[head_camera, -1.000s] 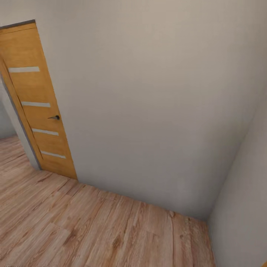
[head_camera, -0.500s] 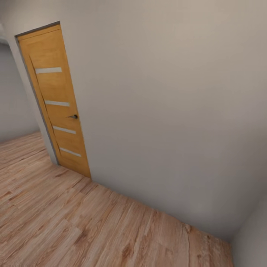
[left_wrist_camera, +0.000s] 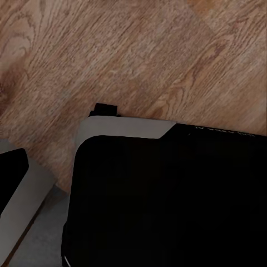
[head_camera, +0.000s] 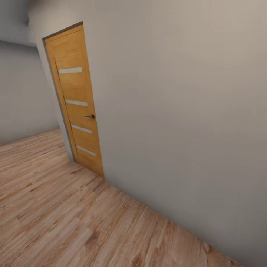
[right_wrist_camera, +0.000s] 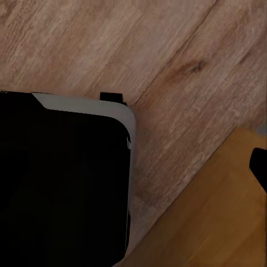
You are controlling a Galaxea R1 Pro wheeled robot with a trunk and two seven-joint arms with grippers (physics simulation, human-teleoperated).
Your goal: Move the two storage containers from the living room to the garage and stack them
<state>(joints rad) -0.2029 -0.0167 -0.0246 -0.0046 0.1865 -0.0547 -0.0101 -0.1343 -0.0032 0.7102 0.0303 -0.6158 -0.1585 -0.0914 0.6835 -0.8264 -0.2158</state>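
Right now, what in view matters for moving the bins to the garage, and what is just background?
For the job:
- nothing of it in these pictures; neither bin, nor the garage's concrete floor.

Just surroundings:
- orange wooden door, shut, with a dark handle
- pale wall
- light wood plank floor

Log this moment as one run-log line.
phase: in transit | ahead: wooden door shut, grey wall | underfoot: wood plank floor | containers: unseen

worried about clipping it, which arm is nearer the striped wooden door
Left, probably: the door stands at the head view's left, the left arm's side; the right arm's has other orange wood close by.
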